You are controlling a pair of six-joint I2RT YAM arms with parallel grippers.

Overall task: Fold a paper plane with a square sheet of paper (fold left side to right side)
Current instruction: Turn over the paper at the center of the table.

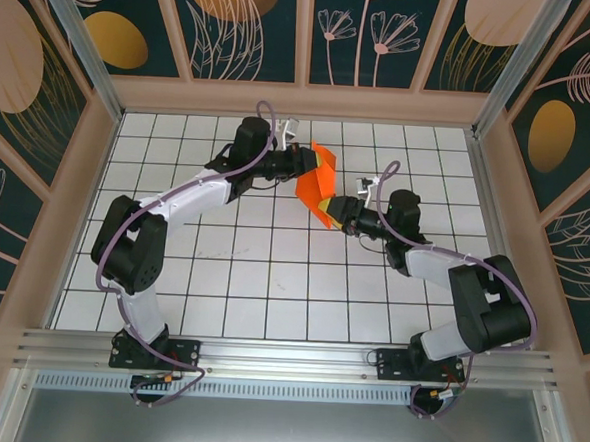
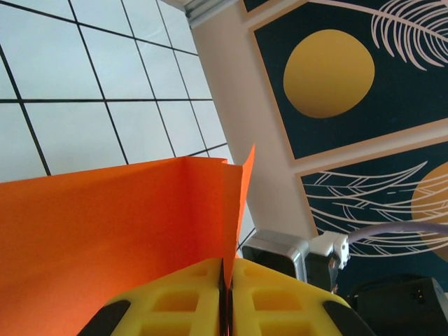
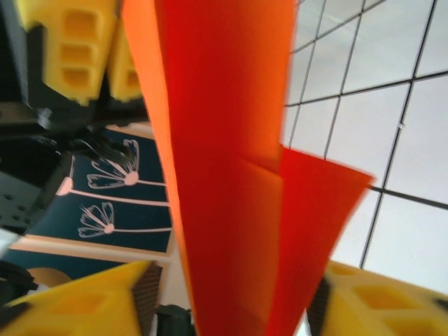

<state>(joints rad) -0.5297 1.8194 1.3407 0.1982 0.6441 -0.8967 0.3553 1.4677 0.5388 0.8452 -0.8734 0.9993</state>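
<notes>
The orange paper [image 1: 313,187] is off the white tiled table [image 1: 221,277], held up in the air between the two arms. It sits toward 12 o'clock from the table's middle, a little to the 1 o'clock side. It is already folded: it stands as a bent shape with a sharp crease rather than a flat square.

The left gripper [image 1: 319,162] meets the paper at its 12 o'clock end. In the left wrist view its yellow fingers [image 2: 175,294] are pressed together, with a thin edge of the paper [image 2: 105,231] pinched in the slit between them. From there the sheet runs up to a corner at 12 o'clock.

The right gripper [image 1: 336,211] is at the paper's 5 o'clock end. In the right wrist view its two yellow fingers [image 3: 77,301] stand apart at 7 and 5 o'clock. The folded paper [image 3: 224,175] hangs down between them. A dark gap shows beside the 7 o'clock finger, so the pincer is partly wide and not clamped. The left gripper [image 3: 70,49] shows at 11 o'clock in that view.

Dark wall panels [image 1: 247,23] with golden circles and pale leaf drawings ring the table.
</notes>
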